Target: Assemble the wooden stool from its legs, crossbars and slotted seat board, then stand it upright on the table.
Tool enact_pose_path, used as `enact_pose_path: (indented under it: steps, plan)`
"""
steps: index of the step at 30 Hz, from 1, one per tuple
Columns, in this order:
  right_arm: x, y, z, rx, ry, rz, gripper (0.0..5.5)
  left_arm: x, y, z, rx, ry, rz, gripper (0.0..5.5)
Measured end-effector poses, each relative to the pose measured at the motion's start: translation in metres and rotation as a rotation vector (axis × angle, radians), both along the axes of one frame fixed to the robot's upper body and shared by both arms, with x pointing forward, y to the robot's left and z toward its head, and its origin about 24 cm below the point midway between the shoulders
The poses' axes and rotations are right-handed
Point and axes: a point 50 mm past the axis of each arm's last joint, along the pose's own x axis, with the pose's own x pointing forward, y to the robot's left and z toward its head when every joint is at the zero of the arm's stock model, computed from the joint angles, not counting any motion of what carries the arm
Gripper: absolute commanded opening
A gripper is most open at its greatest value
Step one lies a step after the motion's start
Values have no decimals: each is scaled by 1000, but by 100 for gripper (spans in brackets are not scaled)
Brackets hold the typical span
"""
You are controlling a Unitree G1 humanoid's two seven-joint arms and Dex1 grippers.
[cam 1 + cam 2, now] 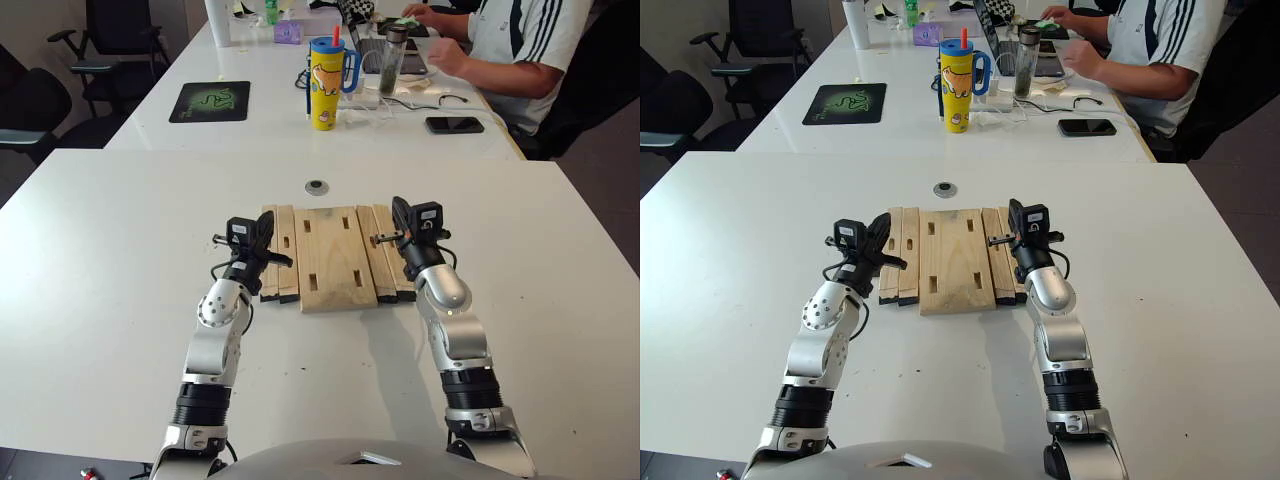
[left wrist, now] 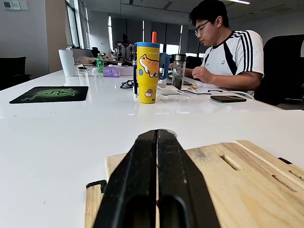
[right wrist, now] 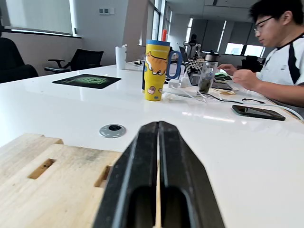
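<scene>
The slotted seat board (image 1: 330, 258) lies flat in the middle of the white table (image 1: 120, 260). Wooden legs and crossbars lie flat against both its sides, one bundle on the left (image 1: 275, 255) and one on the right (image 1: 385, 250). My left gripper (image 1: 264, 230) is shut and hovers low over the left bundle; in the left wrist view its fingers (image 2: 142, 180) press together above the wood (image 2: 237, 185). My right gripper (image 1: 398, 216) is also shut, just over the right bundle. Its fingers (image 3: 142, 175) meet with nothing between them, and the board (image 3: 57, 185) lies beside them.
A round cable grommet (image 1: 317, 186) sits just beyond the board. On the far table stand a yellow mug (image 1: 326, 82), a dark bottle (image 1: 392, 60), a black mouse pad (image 1: 210, 101) and a phone (image 1: 454, 125). A person sits there at the far right.
</scene>
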Motion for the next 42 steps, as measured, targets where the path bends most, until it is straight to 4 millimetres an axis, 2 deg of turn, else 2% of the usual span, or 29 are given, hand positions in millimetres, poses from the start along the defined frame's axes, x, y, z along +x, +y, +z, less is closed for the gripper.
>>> enact_pose_path:
  steps: [15, 42]
  plan:
    - [-2, -4, -5, 12, 18, -26, 3, 1, 13, 2, 32, -11, 36, 0]
    - [-6, -6, -13, 24, 37, -62, 3, -1, 17, 7, 50, -11, 7, 0]
